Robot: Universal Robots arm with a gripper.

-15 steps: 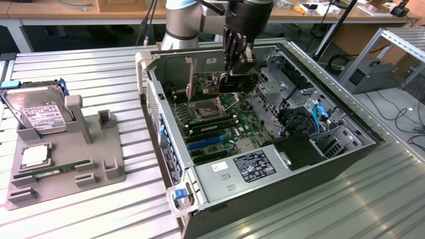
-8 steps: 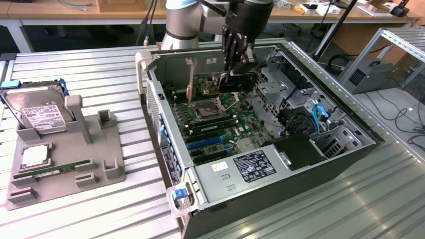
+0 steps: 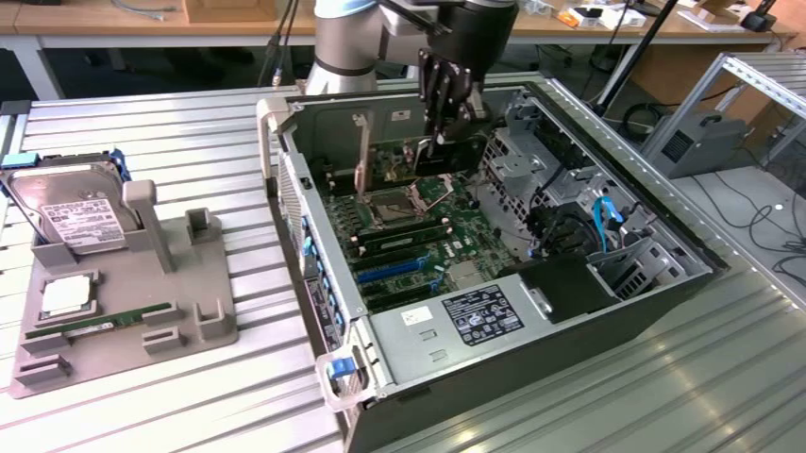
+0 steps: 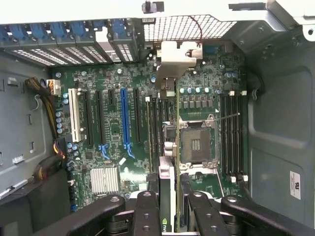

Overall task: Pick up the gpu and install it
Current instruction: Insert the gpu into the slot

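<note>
The gpu [image 3: 450, 157] hangs inside the open computer case [image 3: 629, 283], above the far part of the motherboard [image 3: 428, 245]. My gripper [image 3: 448, 115] is shut on its upper edge. In the wrist view the gpu [image 4: 169, 147] shows edge-on as a thin card between my gripper [image 4: 171, 209] fingers, with its silver bracket [image 4: 175, 61] at the case's slotted rear wall. It hovers over the slots between the blue slot [image 4: 125, 115] and the CPU socket [image 4: 196, 143]. Whether it touches a slot I cannot tell.
A grey holder tray [image 3: 189, 302] at the exterior view's left carries a silver hard drive [image 3: 78, 222], a square chip [image 3: 63, 295] and a RAM stick [image 3: 101, 323]. Cables [image 3: 592, 222] and drive cages [image 3: 629, 269] crowd the case's right side.
</note>
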